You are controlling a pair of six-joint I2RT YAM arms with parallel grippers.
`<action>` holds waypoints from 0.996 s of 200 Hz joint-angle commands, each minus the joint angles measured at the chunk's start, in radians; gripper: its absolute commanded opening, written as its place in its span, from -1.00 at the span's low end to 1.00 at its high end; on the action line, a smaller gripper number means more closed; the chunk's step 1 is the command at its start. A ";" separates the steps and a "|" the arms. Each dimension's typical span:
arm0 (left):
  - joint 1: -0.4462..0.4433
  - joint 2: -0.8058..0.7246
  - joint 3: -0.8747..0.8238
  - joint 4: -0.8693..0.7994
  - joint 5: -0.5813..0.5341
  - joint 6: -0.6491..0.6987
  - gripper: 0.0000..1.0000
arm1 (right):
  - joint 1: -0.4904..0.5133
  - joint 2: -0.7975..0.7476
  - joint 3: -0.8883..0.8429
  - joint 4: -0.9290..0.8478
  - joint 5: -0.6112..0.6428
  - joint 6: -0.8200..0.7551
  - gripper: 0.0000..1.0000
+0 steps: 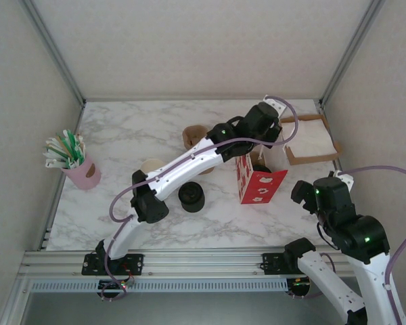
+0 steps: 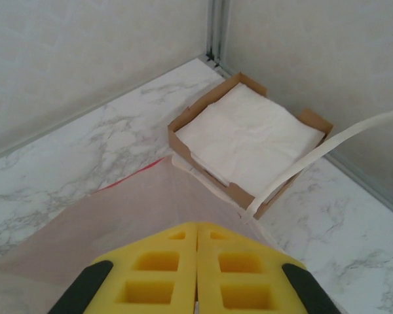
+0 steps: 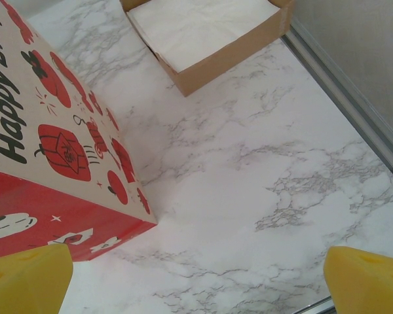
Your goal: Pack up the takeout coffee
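Top external looks steeply down from behind the bases over the whole table (image 1: 122, 203). Left wrist sits close above the bag (image 2: 150, 209), facing the far-right corner. Right wrist is angled down. All three share bag and napkin tray (image 3: 229, 59).

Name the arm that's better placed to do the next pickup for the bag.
Right, probably. The left gripper is shut but empty, over the paper bag's open side. The right gripper is open and empty beside the bag.
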 commanded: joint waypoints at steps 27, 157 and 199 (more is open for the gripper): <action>-0.005 0.027 0.043 0.040 -0.019 0.011 -0.21 | -0.006 0.035 -0.008 0.019 -0.014 -0.026 0.98; -0.029 -0.245 -0.107 0.030 0.209 -0.118 0.29 | -0.005 0.074 0.045 0.006 -0.112 -0.046 0.98; -0.049 -0.515 -0.491 0.201 0.195 -0.143 0.55 | -0.006 0.098 0.120 -0.057 -0.125 -0.034 0.97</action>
